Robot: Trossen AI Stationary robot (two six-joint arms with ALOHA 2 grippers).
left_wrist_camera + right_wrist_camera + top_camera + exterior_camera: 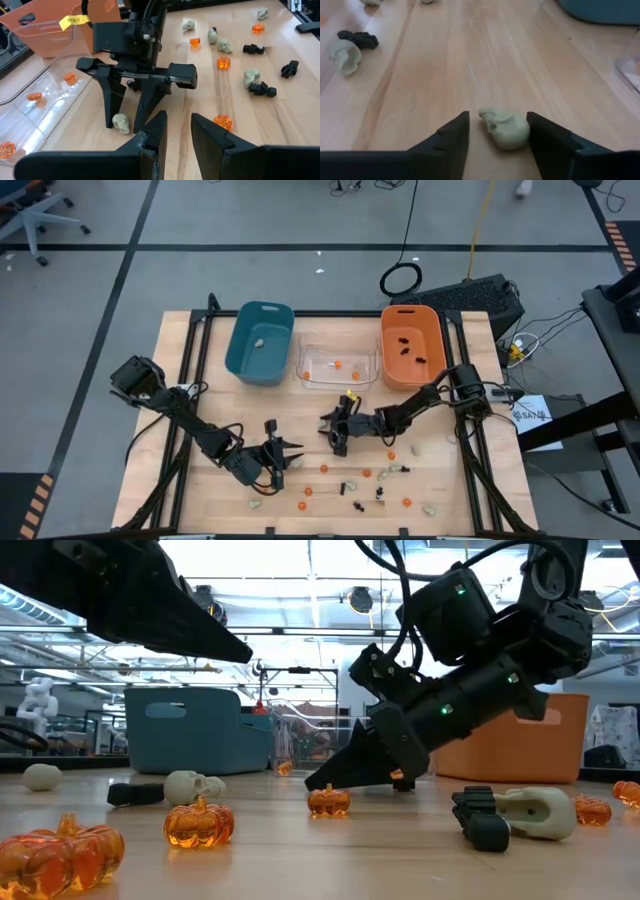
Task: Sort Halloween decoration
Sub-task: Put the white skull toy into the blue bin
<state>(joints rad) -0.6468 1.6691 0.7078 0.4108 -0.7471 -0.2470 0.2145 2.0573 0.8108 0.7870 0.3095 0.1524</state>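
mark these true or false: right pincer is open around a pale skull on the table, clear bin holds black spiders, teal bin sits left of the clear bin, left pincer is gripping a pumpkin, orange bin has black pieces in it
1. The right pincer is open around a pale skull on the table. True.
2. The clear bin holds black spiders. False: it holds small orange pumpkins.
3. The teal bin sits left of the clear bin. True, in the high view.
4. The left pincer is gripping a pumpkin. False: its fingers are apart with nothing between them.
5. The orange bin has black pieces in it. True.
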